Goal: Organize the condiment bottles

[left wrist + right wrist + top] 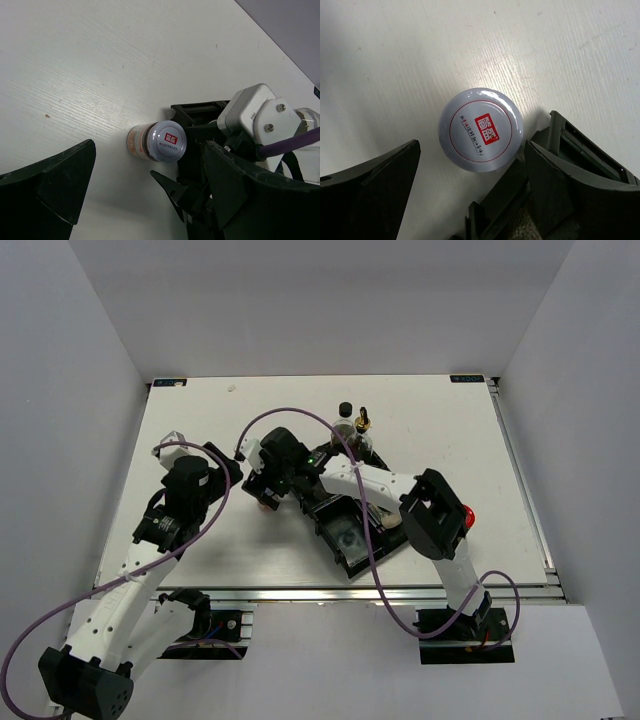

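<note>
A short jar with a white lid and red label (481,129) stands upright on the table against the corner of the black tray (572,142). My right gripper (472,187) hovers over it, open, the jar just ahead of the gap and touching neither finger. In the left wrist view the same jar (167,141) is ahead of my open, empty left gripper (150,200), with the right gripper's white wrist (255,115) beside it. From above, the jar (263,504) is mostly hidden under the right gripper (266,490); the left gripper (230,473) is to its left. A black-capped bottle (345,410) and a gold-spouted bottle (363,421) stand in the back end of the tray.
The black compartment tray (350,535) lies mid-table, partly under the right arm. A red-lidded jar (470,512) peeks out behind the right arm's elbow. Purple cables loop over both arms. White walls close in the table on three sides.
</note>
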Motion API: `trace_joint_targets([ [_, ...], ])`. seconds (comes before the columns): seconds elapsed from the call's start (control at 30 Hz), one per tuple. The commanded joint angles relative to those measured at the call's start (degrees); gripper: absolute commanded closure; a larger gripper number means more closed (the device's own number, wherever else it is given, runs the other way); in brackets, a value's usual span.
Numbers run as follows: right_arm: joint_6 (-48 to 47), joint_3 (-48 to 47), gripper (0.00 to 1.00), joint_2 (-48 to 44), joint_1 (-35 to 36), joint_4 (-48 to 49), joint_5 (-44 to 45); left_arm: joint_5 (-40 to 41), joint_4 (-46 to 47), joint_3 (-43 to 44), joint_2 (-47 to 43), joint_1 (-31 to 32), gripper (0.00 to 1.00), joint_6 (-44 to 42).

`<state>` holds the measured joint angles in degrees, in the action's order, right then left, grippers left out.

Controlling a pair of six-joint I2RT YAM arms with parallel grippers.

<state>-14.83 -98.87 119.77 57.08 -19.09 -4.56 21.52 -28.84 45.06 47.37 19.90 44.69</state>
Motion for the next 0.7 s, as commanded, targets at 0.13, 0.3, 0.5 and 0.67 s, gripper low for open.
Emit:
trace_joint_targets([
  [0.13,2.0,-2.64,0.11,1.96,0.23,3.62,0.43,1.07,-0.34,0.29,-1.58,-0.3,0.02,0.49],
  [0.3,2.7,-2.91,0.24,2.84,0.23,2.92,-0.1,1.25,-0.6,0.21,-1.85,-0.3,0.02,0.58],
  [0.5,3.23,-1.42,0.73,-0.66,0.31,2.39,-5.28,1.42,-0.52,0.03,-2.72,-0.3,0.02,0.84],
  [0.67,4.02,9.2,0.84,-11.98,1.19,9.76,-11.0,1.33,-0.43,-0.5,-3.95,-0.3,0.02,1.1],
])
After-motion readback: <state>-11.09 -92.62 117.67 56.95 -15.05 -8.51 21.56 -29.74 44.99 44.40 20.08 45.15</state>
